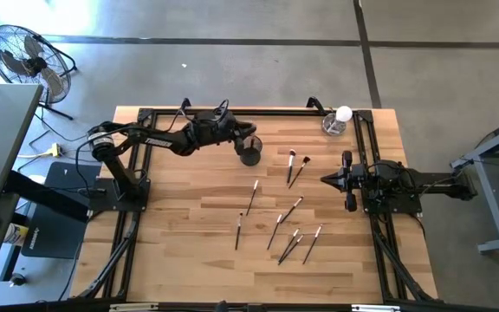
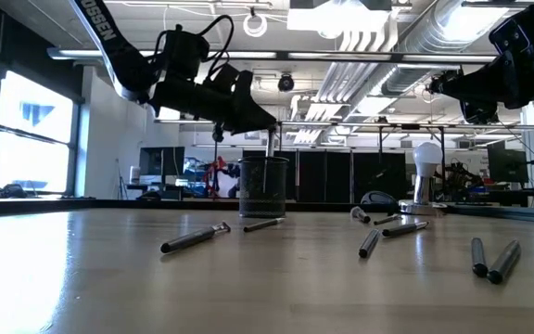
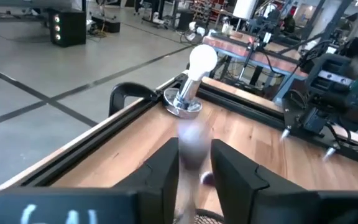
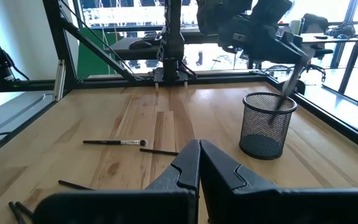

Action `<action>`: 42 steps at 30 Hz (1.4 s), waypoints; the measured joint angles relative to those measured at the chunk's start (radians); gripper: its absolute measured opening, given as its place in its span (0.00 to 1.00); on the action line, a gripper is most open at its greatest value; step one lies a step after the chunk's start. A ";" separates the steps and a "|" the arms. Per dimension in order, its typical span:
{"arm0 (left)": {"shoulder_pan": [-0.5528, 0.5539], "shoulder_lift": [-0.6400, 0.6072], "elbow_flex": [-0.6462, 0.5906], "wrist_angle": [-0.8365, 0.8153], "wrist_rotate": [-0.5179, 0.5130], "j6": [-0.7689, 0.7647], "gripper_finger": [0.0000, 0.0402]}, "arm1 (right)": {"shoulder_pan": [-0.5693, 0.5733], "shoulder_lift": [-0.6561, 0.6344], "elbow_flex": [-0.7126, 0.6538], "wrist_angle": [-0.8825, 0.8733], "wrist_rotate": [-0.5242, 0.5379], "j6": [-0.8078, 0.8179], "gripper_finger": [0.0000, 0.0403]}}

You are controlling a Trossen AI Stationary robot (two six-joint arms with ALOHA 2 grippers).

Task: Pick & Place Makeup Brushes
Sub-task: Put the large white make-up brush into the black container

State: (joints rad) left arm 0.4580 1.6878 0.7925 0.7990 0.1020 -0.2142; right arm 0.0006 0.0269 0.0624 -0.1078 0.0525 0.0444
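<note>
Bright overhead light; motion-blurred brush [image 3: 190, 146]

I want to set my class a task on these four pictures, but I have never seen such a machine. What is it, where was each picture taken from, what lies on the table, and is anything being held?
These are two dark robot arms at a wooden table. One picture looks straight down, one looks level across the tabletop, and two come from cameras on the arms' wrists. The left pincer hangs over a black mesh cup, with a makeup brush slanting between it and the cup; whether it grips or has let go is unclear. The right pincer waits shut and empty at the table's right side. More makeup brushes lie scattered on the wood. A metal lamp with a white bulb stands in the far corner.
</note>
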 joint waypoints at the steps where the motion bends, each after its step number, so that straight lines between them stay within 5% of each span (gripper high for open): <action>1: 0.000 0.000 0.000 -0.002 0.000 0.000 0.25 | 0.000 0.000 0.000 0.000 0.000 0.000 0.01; 14: 0.000 -0.022 0.027 -0.041 -0.014 0.035 0.26 | 0.000 0.000 0.000 0.000 0.000 0.000 0.01; 19: -0.014 -0.052 0.078 -0.103 0.039 0.063 0.12 | 0.000 0.000 0.000 0.000 0.000 0.000 0.01; 22: -0.046 -0.083 0.114 -0.234 0.039 0.094 0.02 | 0.000 0.000 0.000 0.000 0.000 0.000 0.01; 32: -0.261 -0.144 0.347 -1.075 -0.170 0.142 0.01 | 0.000 0.000 0.000 0.000 0.000 0.000 0.01; 36: -0.335 -0.143 0.329 -1.172 -0.173 0.117 0.00 | 0.000 0.000 0.000 0.000 0.000 0.000 0.01; 42: -0.394 -0.163 0.148 -1.070 -0.214 0.035 0.00 | 0.000 0.000 0.000 0.000 0.000 0.049 0.01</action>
State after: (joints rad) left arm 0.0638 1.5251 0.9404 -0.2714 -0.1118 -0.1790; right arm 0.0006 0.0269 0.0624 -0.1078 0.0528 0.0936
